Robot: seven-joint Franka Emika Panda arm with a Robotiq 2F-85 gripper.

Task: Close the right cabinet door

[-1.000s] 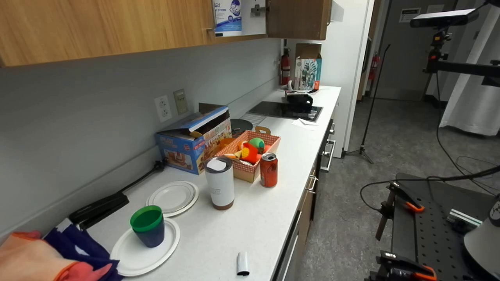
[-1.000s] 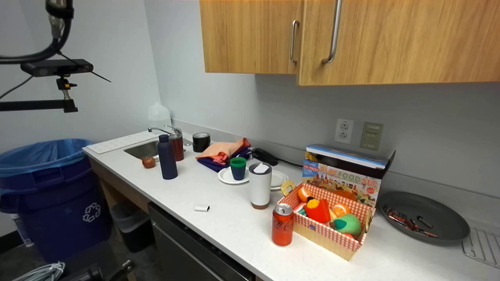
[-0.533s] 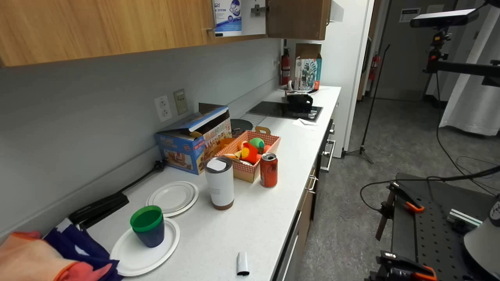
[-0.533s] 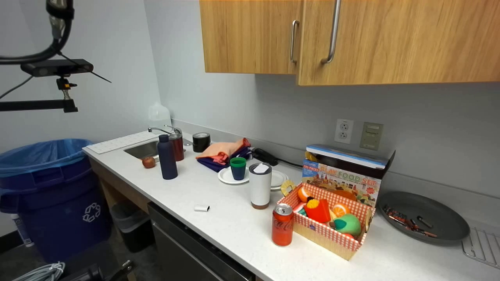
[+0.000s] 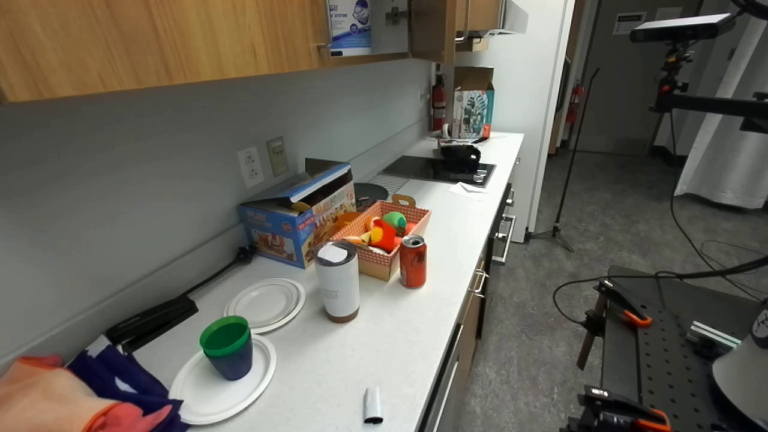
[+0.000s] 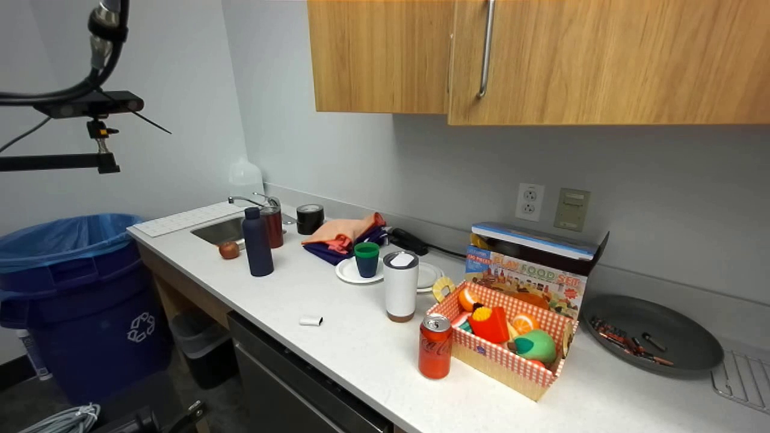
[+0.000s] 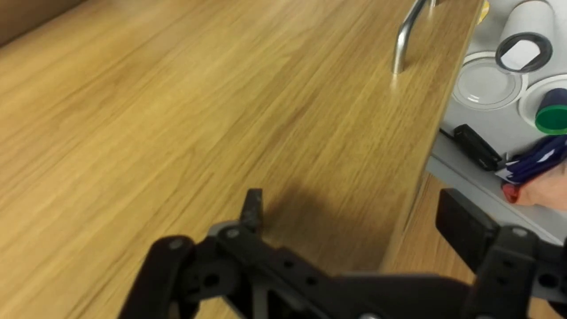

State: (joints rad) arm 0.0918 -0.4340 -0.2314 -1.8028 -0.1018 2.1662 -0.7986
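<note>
The right cabinet door is light wood-grain with a metal bar handle along its left edge. It stands partly open in both exterior views point(image 5: 433, 30) point(image 6: 601, 66); inside the cabinet a blue and white box point(image 5: 351, 27) shows. In the wrist view the door point(image 7: 221, 119) fills most of the picture, with its handle point(image 7: 401, 44) at the upper right. My gripper point(image 7: 350, 195) is open and empty. One finger is over the door's face; the other is past the door's edge. I cannot tell whether a finger touches the door. The exterior views do not show the gripper.
The left cabinet door point(image 6: 382, 60) is beside it. Below, the counter point(image 6: 361, 367) holds a white tumbler point(image 6: 401, 285), a red can point(image 6: 435, 346), a toy food basket point(image 6: 499, 364), a play food box point(image 6: 523, 267) and a dark pan point(image 6: 674, 337).
The right cabinet door has swung inward, toward the cabinet, and its opening is narrower. The arm's cable at the upper left of an exterior view has shifted slightly right. Counter objects have not moved.
</note>
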